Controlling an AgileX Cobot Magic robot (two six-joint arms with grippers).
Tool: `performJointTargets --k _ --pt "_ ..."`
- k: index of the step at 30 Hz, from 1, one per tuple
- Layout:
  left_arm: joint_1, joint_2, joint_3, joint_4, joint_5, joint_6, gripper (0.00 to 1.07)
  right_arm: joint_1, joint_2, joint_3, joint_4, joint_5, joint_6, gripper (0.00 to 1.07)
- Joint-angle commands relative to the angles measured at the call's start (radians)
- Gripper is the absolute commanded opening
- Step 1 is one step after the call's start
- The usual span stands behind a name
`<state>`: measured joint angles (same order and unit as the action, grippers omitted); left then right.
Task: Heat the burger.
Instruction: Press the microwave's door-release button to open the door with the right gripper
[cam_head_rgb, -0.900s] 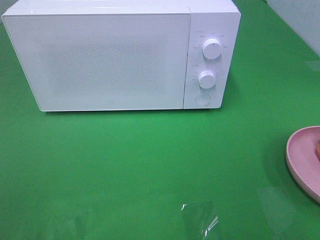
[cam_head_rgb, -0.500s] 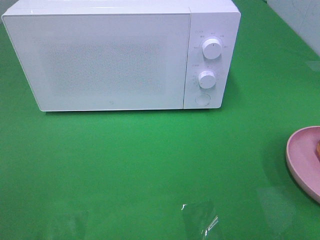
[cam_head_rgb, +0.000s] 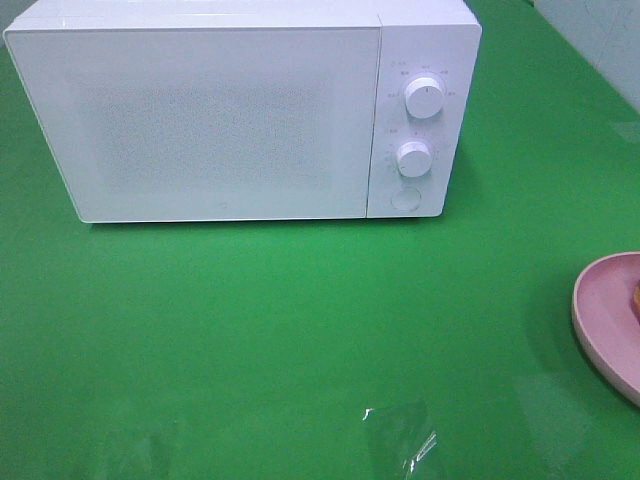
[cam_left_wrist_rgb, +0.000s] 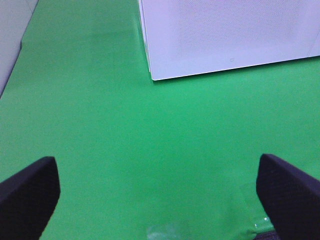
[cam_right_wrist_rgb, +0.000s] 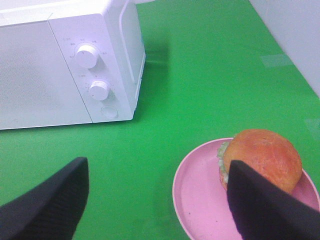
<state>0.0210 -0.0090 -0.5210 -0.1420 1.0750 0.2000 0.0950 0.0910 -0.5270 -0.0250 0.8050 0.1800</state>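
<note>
A white microwave (cam_head_rgb: 220, 120), green table (cam_head_rgb: 300, 320), pink plate (cam_right_wrist_rgb: 200, 200) and orange-brown burger (cam_right_wrist_rgb: 260, 155).

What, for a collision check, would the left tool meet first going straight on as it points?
The left tool would probably meet the green table first, short of the microwave; depth is unclear.

- Microwave (cam_head_rgb: 220, 110): smooth white shell, finely dotted door.
- Surface (cam_head_rgb: 300, 320): green, faintly shiny (glare patches show).
- Plate (cam_right_wrist_rgb: 195, 200): smooth pink.
- Burger (cam_right_wrist_rgb: 262, 155) bun: speckled, slight sheen.
</note>
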Motion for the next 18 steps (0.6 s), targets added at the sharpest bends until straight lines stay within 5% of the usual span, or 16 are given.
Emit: performJointTargets --k 1,18 --pt "-0.006 -0.02 0.002 -0.005 -0.001 -0.006 1.0 0.0 0.034 -0.006 0.001 -0.065 -0.009 0.73" --pt "-0.006 -0.02 0.002 -0.005 -0.001 -0.006 1.0 0.0 0.347 -0.006 0.001 -0.325 -0.009 0.73"
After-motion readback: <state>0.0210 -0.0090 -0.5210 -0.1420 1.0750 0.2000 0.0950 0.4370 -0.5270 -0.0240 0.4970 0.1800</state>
